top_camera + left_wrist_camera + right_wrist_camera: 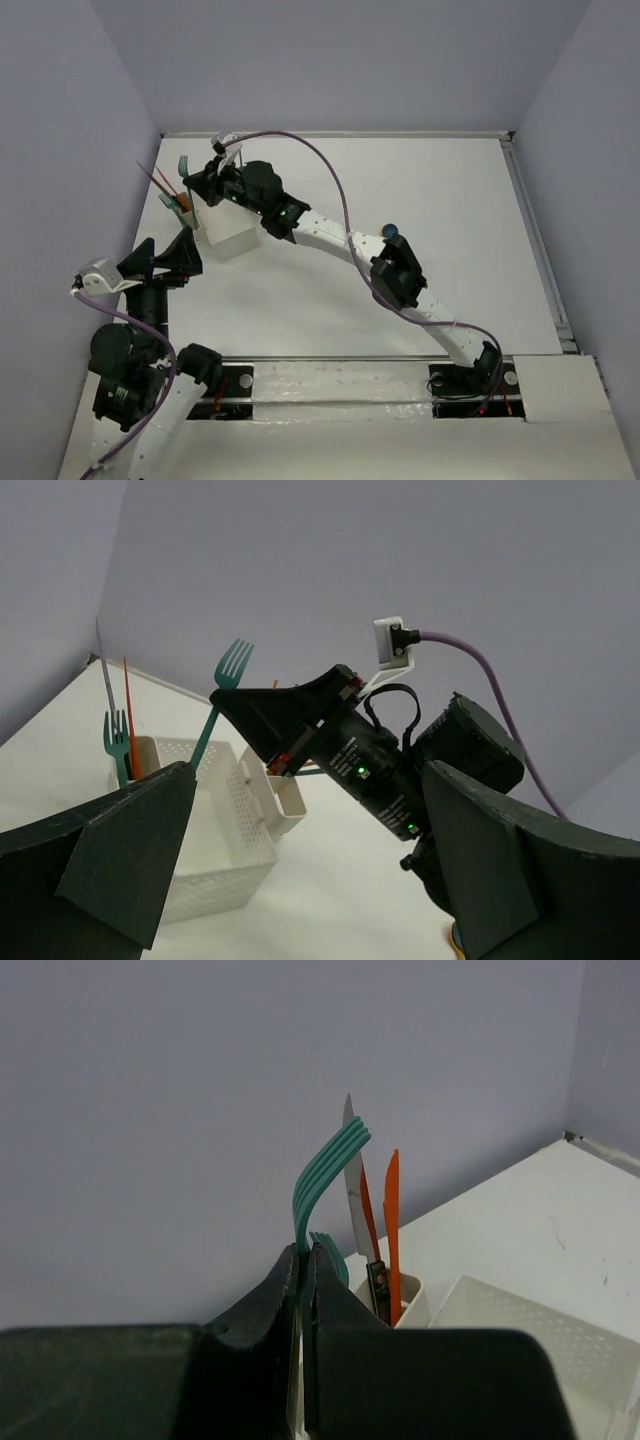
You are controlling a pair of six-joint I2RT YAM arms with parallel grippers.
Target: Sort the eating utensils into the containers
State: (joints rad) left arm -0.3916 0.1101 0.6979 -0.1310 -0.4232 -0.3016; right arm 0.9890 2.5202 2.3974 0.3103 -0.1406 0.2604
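The white container (pixel 232 238) stands at the back left of the table. Its far end compartment (pixel 143 752) holds a teal fork (pixel 117 742), an orange stick (pixel 127 708) and a pale knife-like piece (pixel 103 670). My right gripper (pixel 203 185) reaches over the container and is shut on another teal fork (pixel 325 1175), tines up, its handle pointing down beside that compartment (pixel 405 1295). This fork also shows in the left wrist view (pixel 230 670). My left gripper (pixel 172 262) hangs open and empty just in front of the container (pixel 215 840), its fingers (pixel 115 865) wide apart.
A small teal round object (pixel 392 231) lies on the table by my right arm's elbow. The right arm (pixel 330 235) stretches diagonally across the table. Grey walls close in the back and left sides near the container. A rail runs along the table's right edge (pixel 535 240).
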